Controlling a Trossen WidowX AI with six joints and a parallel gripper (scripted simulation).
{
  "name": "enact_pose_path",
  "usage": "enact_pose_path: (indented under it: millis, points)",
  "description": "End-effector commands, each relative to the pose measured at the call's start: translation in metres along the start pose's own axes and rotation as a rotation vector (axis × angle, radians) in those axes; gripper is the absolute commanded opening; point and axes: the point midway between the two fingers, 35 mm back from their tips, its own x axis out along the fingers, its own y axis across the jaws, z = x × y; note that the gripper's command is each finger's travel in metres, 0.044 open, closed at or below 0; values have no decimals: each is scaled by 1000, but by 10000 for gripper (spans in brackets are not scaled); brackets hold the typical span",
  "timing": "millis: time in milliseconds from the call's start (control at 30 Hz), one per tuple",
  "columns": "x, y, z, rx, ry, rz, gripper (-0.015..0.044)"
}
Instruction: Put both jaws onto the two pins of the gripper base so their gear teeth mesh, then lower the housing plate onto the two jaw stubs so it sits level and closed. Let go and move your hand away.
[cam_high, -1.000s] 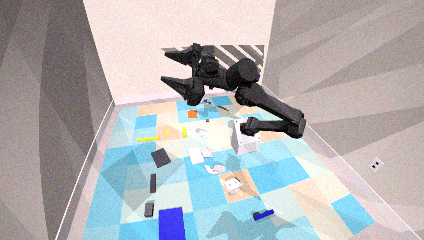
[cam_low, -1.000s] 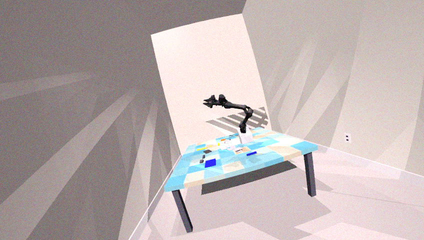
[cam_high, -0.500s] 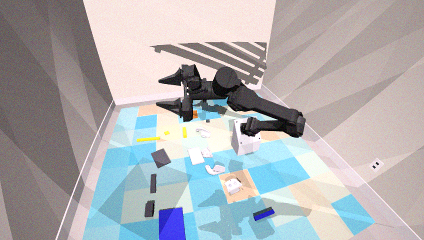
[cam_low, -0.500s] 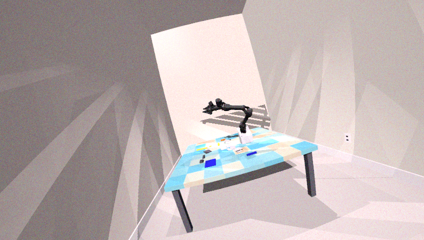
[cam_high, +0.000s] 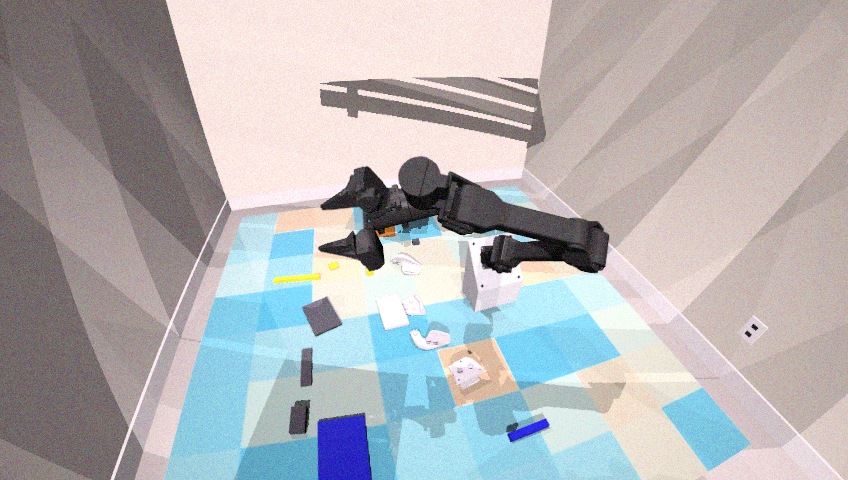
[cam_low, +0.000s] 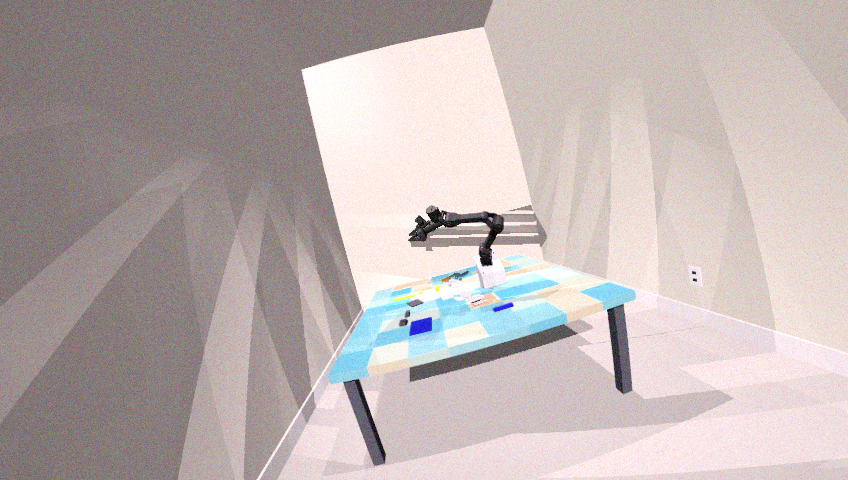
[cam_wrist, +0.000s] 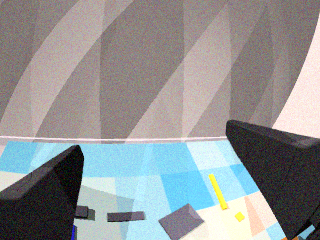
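My gripper (cam_high: 320, 227) (cam_wrist: 155, 140) is open and empty, raised above the back left of the table. The white gripper base (cam_high: 467, 372) sits on a tan square, with small raised features on top; its pins are hard to make out. One curved white jaw (cam_high: 439, 339) lies just behind it, towards the left. The other white jaw (cam_high: 408, 264) lies further back, to the right of the lower finger in the top view. A small white piece with marks (cam_high: 414, 304), which looks like the housing plate, lies between the jaws. None of these shows in the wrist view.
A flat white block (cam_high: 391, 311) lies beside the small white piece. A dark square (cam_high: 321, 315) (cam_wrist: 181, 221), dark bars, a yellow bar (cam_high: 296, 277) (cam_wrist: 218, 191) and a blue block (cam_high: 343, 447) lie left. A blue bar (cam_high: 528, 430) lies front right. The arm's white pedestal (cam_high: 492, 289) stands back right.
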Motion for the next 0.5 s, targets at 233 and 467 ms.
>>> enact_pose_path:
  millis: [233,467]
  points:
    - [11,4,-62,47,211,29,440]
    - [11,9,-100,81,342,46,440]
